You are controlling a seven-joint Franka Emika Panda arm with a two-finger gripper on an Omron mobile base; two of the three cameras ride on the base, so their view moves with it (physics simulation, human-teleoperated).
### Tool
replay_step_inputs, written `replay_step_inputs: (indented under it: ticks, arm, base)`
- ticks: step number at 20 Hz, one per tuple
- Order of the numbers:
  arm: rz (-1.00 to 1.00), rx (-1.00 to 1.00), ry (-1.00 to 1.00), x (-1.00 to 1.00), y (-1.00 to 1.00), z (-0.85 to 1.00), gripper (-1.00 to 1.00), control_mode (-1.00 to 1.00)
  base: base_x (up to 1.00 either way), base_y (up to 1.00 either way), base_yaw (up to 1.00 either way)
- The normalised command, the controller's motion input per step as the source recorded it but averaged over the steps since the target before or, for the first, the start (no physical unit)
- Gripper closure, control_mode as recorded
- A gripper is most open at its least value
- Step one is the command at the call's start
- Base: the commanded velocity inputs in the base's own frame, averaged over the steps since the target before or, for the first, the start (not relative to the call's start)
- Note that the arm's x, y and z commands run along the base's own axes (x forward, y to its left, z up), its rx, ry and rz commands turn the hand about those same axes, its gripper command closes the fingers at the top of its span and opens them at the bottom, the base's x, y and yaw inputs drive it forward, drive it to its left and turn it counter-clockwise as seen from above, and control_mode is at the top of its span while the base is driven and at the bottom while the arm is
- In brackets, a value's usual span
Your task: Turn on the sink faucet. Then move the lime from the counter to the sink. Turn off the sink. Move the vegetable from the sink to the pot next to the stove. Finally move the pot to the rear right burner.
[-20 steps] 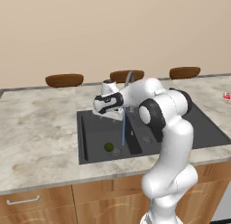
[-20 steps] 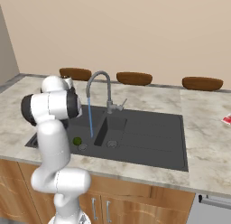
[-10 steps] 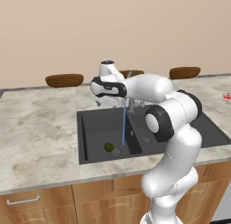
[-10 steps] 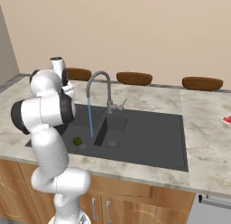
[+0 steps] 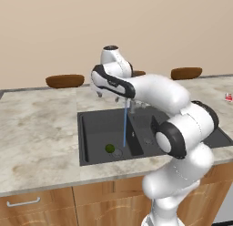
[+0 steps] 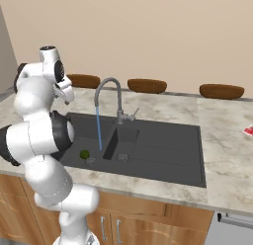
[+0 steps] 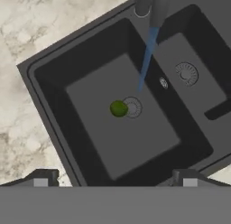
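Observation:
The lime (image 7: 118, 108) lies on the floor of the sink's (image 7: 54, 83) larger basin, right beside the round drain; it also shows as a small green ball (image 5: 109, 148) (image 6: 84, 153). A thin blue stream of water (image 6: 99, 130) falls from the sink faucet's (image 6: 118, 98) arched spout into that basin. My gripper (image 7: 115, 177) hangs high above the basin, looking down on the lime, open with its fingertips (image 7: 43, 178) wide apart and nothing between them. The arm arches over the sink, hiding most of the faucet in the left base view.
Three brown chair backs show behind the back of the counter (image 6: 222, 155). A small red and white thing (image 6: 247, 130) lies at the far right. The smaller basin (image 7: 187, 74) sits beside the larger one.
The hand has risen from low by the faucet to well above the sink and turned to face down. The lime stays in the basin and the water keeps running.

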Motion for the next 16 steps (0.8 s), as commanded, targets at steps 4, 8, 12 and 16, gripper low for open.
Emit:
replay_step_inputs:
  ticks: [4,8,12,16]
  arm:
    - [0.2,0.0,-0.17,-0.76,-0.15,0.4,-1.0,-1.0]
    - [0.22,0.0,-0.15,-0.85,-0.21,0.35,-1.0,-1.0]
    - [0.22,0.0,-0.12,-0.92,-0.22,0.26,-1.0,-1.0]
    - [0.21,0.0,-0.11,-0.91,-0.35,0.17,-1.0,-1.0]
  base:
    - [0.0,0.0,0.0]
    - [0.0,0.0,0.0]
    - [0.0,0.0,0.0]
    - [0.0,0.0,0.0]
